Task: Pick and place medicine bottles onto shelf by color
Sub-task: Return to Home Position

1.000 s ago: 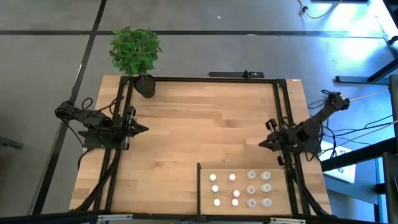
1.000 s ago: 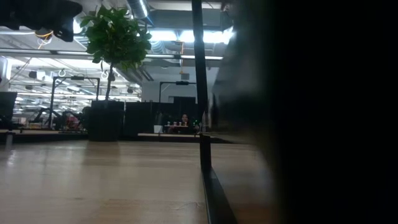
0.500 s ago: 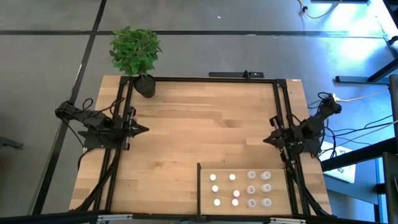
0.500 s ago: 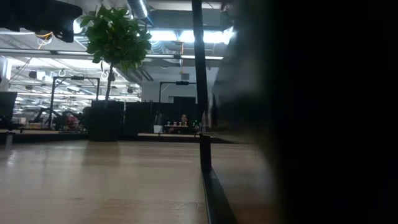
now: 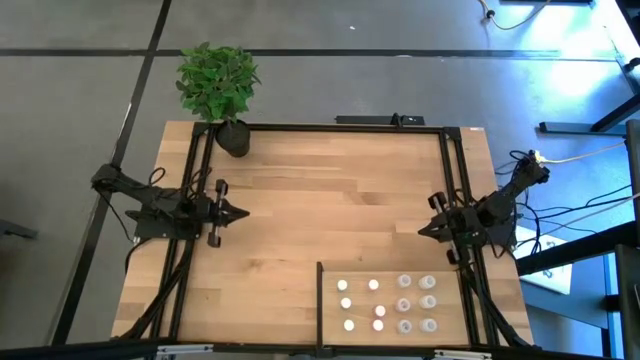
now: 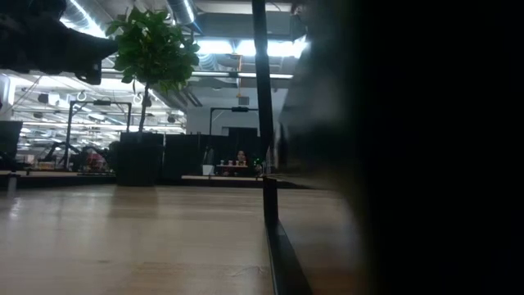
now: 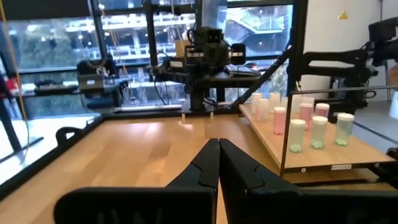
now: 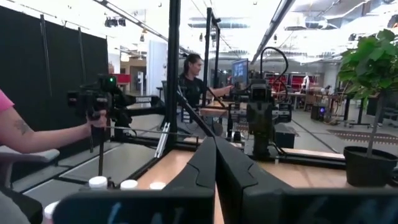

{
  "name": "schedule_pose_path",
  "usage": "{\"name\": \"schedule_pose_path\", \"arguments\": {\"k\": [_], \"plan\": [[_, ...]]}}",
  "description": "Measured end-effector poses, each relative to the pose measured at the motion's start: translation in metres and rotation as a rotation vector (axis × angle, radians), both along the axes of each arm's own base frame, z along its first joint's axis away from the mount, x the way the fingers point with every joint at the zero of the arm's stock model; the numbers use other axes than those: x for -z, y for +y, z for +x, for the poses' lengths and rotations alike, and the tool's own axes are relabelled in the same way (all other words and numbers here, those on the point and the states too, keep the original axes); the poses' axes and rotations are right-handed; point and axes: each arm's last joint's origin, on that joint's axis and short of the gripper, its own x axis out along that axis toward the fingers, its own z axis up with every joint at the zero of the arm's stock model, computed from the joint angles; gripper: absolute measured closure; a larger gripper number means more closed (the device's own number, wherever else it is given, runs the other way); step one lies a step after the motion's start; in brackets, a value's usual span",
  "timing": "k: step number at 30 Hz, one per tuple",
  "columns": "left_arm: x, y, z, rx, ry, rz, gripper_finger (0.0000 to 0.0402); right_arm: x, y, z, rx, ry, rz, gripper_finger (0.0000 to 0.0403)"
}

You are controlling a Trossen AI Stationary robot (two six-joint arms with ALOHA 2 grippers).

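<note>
On the shelf [image 5: 362, 271], medicine bottles [image 5: 404, 304].

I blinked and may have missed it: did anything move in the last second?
The left gripper slid a little toward the middle of the table, shut and empty. The right gripper barely shifted. The medicine bottles on the shelf and the potted plant stayed put.

Bright, even light from above — low view dim, half black.
</note>
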Motion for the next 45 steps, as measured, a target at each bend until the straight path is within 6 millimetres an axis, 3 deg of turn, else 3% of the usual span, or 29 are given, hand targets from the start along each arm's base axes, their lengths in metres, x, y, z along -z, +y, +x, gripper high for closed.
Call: {"name": "schedule_pose_path", "arguments": {"k": [24,35,45], "plan": [[0.001,-0.001,0.0,0.016,-0.002,-0.039,0.0377,0.017,0.002,0.002,-0.027,0.196,0.068,0.04],[0.001,-0.001,0.0,0.016,-0.002,-0.038,0.0394,0.018,0.004,0.002,-0.112,0.247,0.214,0.0385],[0.001,-0.001,0.0,0.016,-0.002,-0.038,0.0396,0.018,0.004,0.002,-0.113,0.248,0.216,0.0386]]}}
